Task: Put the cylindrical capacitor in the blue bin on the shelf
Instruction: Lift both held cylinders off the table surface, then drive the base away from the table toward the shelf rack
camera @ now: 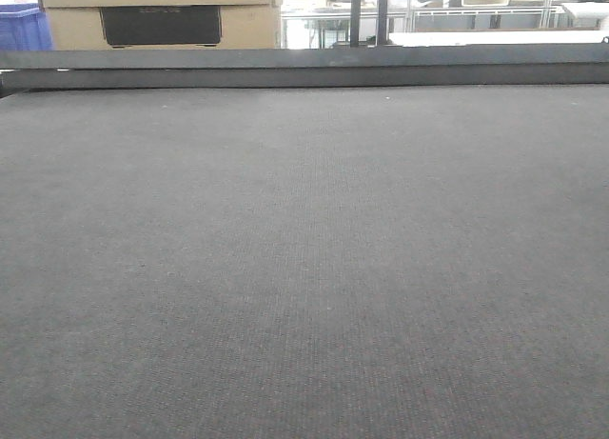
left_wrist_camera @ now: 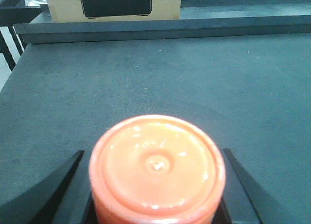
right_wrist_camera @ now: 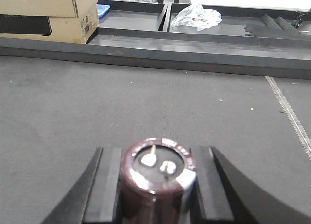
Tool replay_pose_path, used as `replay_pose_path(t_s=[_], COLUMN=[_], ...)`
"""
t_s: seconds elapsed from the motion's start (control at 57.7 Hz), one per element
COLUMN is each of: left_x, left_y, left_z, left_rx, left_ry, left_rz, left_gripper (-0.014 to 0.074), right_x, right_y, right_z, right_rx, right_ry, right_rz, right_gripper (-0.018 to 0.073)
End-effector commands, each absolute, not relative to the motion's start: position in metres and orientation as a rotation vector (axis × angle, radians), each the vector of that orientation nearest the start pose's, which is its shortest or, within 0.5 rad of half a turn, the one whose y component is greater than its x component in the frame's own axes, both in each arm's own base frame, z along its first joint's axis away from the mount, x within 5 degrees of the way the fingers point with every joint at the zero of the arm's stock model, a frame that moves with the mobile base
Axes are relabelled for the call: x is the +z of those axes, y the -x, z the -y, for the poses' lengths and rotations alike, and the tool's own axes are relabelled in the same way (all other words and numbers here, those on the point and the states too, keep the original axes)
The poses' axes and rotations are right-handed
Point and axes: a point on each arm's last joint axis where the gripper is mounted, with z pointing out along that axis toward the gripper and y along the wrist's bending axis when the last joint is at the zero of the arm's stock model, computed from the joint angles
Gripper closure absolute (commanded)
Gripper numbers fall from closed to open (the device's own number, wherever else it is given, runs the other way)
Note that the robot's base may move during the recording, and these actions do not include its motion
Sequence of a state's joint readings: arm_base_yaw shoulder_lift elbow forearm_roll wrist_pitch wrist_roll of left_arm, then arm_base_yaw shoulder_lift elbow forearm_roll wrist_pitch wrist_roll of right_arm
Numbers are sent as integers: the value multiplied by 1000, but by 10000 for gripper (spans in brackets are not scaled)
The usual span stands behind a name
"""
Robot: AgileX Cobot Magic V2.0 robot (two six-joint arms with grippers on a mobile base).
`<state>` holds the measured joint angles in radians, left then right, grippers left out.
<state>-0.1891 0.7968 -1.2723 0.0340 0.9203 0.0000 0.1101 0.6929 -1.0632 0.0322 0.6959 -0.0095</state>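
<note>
In the right wrist view my right gripper (right_wrist_camera: 156,153) is shut on the cylindrical capacitor (right_wrist_camera: 158,178). It is dark brown with a white stripe, and its two silver terminals face the camera. It is held just above the grey mat. In the left wrist view my left gripper (left_wrist_camera: 153,156) is shut on a glossy orange cylinder (left_wrist_camera: 156,168), seen end-on between black fingers (left_wrist_camera: 65,180). A blue bin (camera: 21,28) shows at the far left beyond the table, and a blue edge (right_wrist_camera: 103,10) shows behind the box. The steel shelf shows in the background beyond the rail. Neither gripper shows in the front view.
A grey mat (camera: 304,268) covers the table, and a dark raised rail (camera: 304,68) runs along its far edge. A cardboard box (camera: 162,15) stands behind the rail at the left. Dark trays and a crumpled plastic bag (right_wrist_camera: 197,16) lie beyond the rail.
</note>
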Motion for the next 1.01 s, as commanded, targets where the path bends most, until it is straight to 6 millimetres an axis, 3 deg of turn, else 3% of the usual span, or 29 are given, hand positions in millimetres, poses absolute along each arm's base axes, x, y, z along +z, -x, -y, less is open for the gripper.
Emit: replay_pose_path(t_s=[0.0, 0.988], left_x=[476, 476], left_y=[-112, -113], left_z=[20, 20], left_rx=[-95, -95], left_ry=[-188, -188], left_rz=[-1892, -1890], left_gripper=[707, 707], right_x=[444, 444], right_y=[-109, -109], right_z=[-14, -14], right_rx=[109, 109], right_ry=[102, 102], right_rz=[-1783, -1783], right_gripper=[721, 721])
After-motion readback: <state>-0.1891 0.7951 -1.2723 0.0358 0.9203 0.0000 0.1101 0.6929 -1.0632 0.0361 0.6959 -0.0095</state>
